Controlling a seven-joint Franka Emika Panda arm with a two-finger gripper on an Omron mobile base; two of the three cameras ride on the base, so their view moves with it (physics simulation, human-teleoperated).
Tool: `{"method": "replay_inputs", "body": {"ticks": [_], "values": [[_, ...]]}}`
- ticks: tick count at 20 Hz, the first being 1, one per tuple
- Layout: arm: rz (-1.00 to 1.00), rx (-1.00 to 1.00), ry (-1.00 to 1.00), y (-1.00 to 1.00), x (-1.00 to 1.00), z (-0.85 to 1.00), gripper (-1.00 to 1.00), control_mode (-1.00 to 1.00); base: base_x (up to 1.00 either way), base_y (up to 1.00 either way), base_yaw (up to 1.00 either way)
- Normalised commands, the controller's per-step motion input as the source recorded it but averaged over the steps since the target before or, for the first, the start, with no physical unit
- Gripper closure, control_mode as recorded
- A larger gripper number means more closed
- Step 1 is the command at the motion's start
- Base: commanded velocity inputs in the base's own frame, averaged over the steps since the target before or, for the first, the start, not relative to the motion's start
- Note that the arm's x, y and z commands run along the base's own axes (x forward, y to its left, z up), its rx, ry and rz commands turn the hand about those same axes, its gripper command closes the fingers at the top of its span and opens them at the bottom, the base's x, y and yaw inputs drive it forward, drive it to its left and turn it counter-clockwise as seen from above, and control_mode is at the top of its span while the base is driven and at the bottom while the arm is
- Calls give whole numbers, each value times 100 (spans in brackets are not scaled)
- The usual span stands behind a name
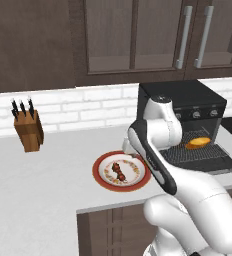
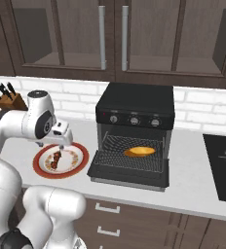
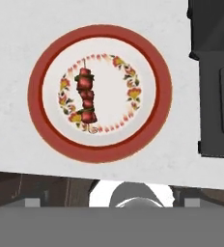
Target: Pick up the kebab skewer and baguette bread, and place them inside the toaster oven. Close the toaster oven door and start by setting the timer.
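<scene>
The hand (image 2: 62,141) hangs above the plate (image 3: 41,118), pointing down at it. Its fingers are too small in the right base view to tell whether they are apart or together, and nothing appears to be held.

The skewer (image 3: 86,101) lies left of the plate's middle, alone on it, thin and low against the glazed surface. That is where the risk is: a stick this slim gives the fingers little to close on. If they come down off its line, or across the meat chunks rather than the stick, it may roll or slide on the plate instead of lifting. Coming down too far would press the fingertips into the plate and could push it along the counter (image 1: 38,190).

The bread (image 2: 140,152) already lies on the rack inside the oven (image 2: 134,104), right of centre, so half the loading looks done. The door (image 2: 127,176) is dropped flat, just beside the plate. Carrying the skewer across, the hand could clip the door's edge or nudge the bread. A skewer set too near the rack's front could stop the door from closing.

The knobs (image 2: 134,120) sit above the opening, untouched as far as I can judge.
</scene>
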Motion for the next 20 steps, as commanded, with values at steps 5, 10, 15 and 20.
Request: {"method": "replay_inputs", "body": {"ticks": [5, 10, 15, 20], "values": [[0, -1, 0, 45, 58, -26, -100, -100, 0, 0, 0], [0, 0, 0, 32, 46, -40, -100, -100, 0, 0, 0], [0, 0, 0, 2, 22, -47, -100, -100, 0, 0, 0], [0, 0, 0, 0, 20, -43, -100, -100, 0, 0, 0]]}}
